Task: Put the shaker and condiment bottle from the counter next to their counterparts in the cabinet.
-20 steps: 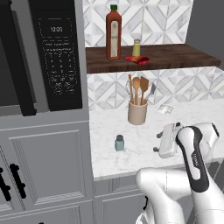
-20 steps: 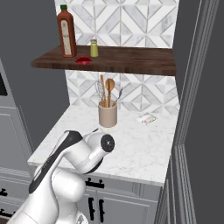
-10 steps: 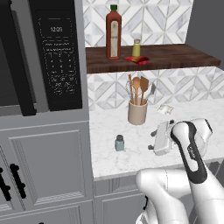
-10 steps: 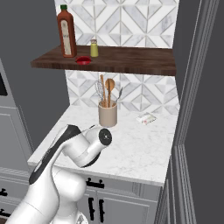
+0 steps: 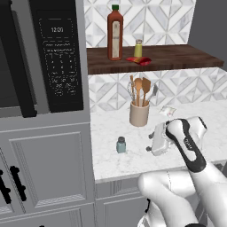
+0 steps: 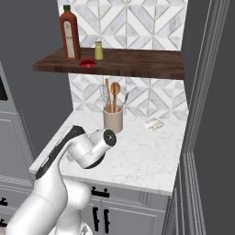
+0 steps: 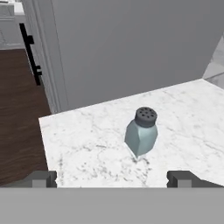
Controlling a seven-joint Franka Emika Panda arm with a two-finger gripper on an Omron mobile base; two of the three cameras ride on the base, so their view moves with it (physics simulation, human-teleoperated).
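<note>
The teal-grey shaker (image 5: 121, 144) stands upright on the marble counter (image 5: 111, 128) near its front left. My gripper (image 5: 150, 141) hovers just right of it, open and pointing at it. In the hand view the shaker (image 7: 141, 132) stands a short way ahead, slightly right of centre, with the gripper (image 7: 111, 179) spread wide and nothing between its fingertips (image 7: 41, 178). The flat red item (image 5: 138, 60) lies on the dark wooden cabinet shelf (image 5: 177, 60), between the tall red bottle (image 5: 115, 33) and the yellow-green shaker (image 5: 138, 48). From the right, the arm hides the counter shaker.
A utensil crock (image 5: 139, 113) with wooden spoons stands at the back of the counter, and a small white packet (image 5: 168, 111) lies to its right. The microwave (image 5: 57, 53) and a grey cabinet side wall off the counter's left end. The counter's front edge (image 7: 43, 144) is close to the shaker.
My hand has slid a little to the left over the counter, closer to the shaker, with its jaws still open. Nothing else moved.
</note>
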